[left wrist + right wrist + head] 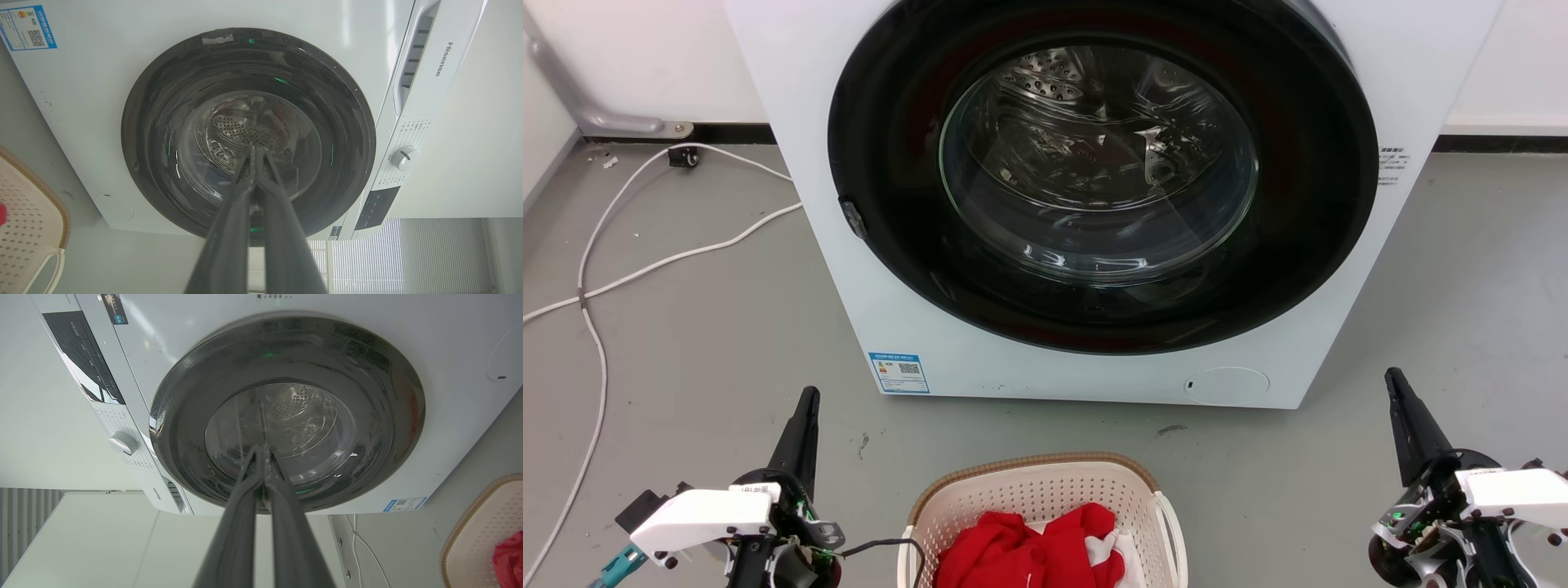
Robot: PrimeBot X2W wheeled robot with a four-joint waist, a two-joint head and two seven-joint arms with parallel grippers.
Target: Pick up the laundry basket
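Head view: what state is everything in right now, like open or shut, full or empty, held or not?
washing machine door, shut.
laundry basket, standing on the floor, not held, partly filled with red cloth.
left gripper, shut, empty, left of the basket.
right gripper, shut, empty, right of the basket.
white cable, lying loose on the floor.

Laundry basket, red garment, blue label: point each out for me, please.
laundry basket (1029, 490), head view, perforated far wall below the brown rim.
red garment (1021, 543), head view, middle of the heap.
blue label (898, 372), head view, centre of the sticker.
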